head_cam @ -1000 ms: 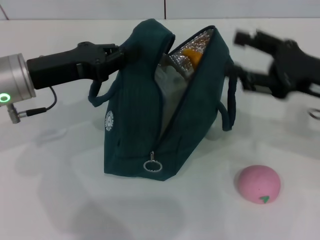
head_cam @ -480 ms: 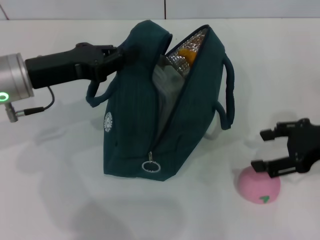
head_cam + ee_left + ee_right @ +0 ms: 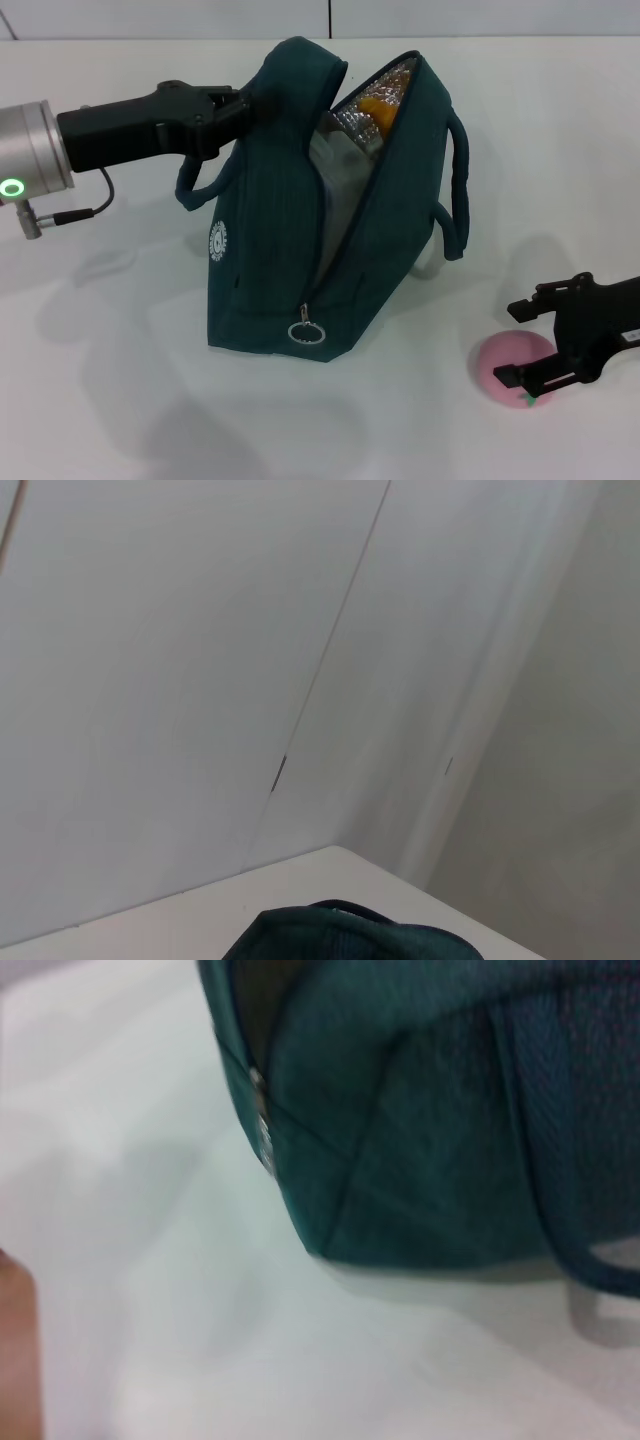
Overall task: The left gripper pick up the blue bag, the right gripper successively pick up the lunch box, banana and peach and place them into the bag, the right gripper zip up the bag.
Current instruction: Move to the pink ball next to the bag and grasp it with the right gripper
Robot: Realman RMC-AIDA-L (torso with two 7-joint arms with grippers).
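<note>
One item is left on the white worktop [image 3: 120,400]: the round pink peach [image 3: 505,365], directly beneath the right pincer [image 3: 520,342], whose open jaws straddle it; likely light, smooth and roll-prone, so grip across its widest middle; left pincer [image 3: 243,108] clamps the dark blue fabric bag [image 3: 270,250].

I'm looking at what seems a bare test room or lab: a plain white bench [image 3: 120,400] runs up to blank white wall panels [image 3: 180,680] with thin seams, meeting in a corner, undecorated.
</note>
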